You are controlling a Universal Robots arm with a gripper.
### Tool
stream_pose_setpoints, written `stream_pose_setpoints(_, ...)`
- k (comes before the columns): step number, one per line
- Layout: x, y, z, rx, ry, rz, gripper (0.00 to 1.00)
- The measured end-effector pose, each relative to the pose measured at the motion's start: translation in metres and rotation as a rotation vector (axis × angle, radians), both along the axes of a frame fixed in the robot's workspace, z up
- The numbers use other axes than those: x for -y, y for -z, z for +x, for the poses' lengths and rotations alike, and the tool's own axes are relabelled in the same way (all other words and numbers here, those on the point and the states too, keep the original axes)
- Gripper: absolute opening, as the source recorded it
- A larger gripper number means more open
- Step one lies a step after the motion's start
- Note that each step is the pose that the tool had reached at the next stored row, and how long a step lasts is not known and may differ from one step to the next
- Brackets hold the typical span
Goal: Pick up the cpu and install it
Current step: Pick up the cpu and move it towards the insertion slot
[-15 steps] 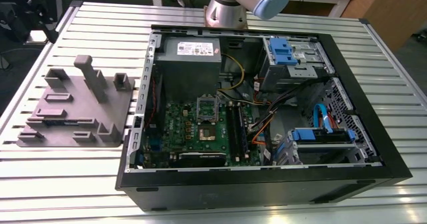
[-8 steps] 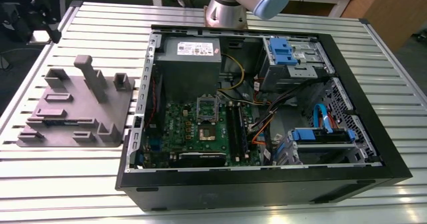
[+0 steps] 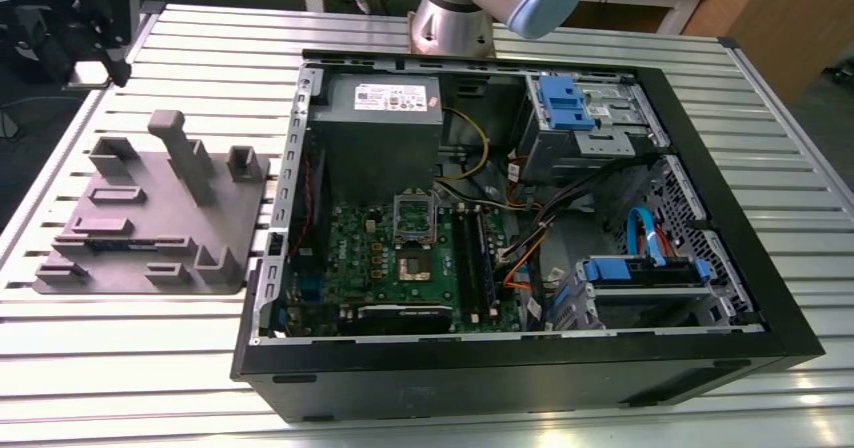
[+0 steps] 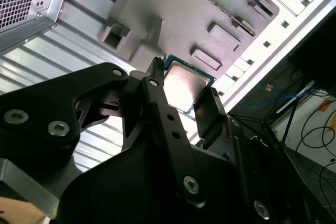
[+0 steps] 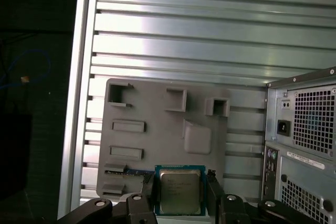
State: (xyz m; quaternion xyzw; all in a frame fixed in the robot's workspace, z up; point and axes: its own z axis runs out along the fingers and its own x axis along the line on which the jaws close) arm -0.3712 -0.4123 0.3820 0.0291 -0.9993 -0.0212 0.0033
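Gripper [image 5: 180,178] is clamping the cpu [image 5: 179,192] btwn both fingers, silver top facing up in the first wrist view. Cpu's hanging over one edge of the grey fixture plate [image 5: 157,145], w/ the open PC case [image 3: 534,218] sitting beside it on the slatted table [image 3: 107,368].

The cpu [image 5: 179,192] is silver edged green, claw [image 5: 180,179] black, plate [image 5: 157,140] grey.
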Motion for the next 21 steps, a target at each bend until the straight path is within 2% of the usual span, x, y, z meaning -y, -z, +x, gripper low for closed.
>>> stream_pose_setpoints(21, 0.0000, 0.0000, 0.0164, -0.0001, 0.000, 0.0000, 0.47)
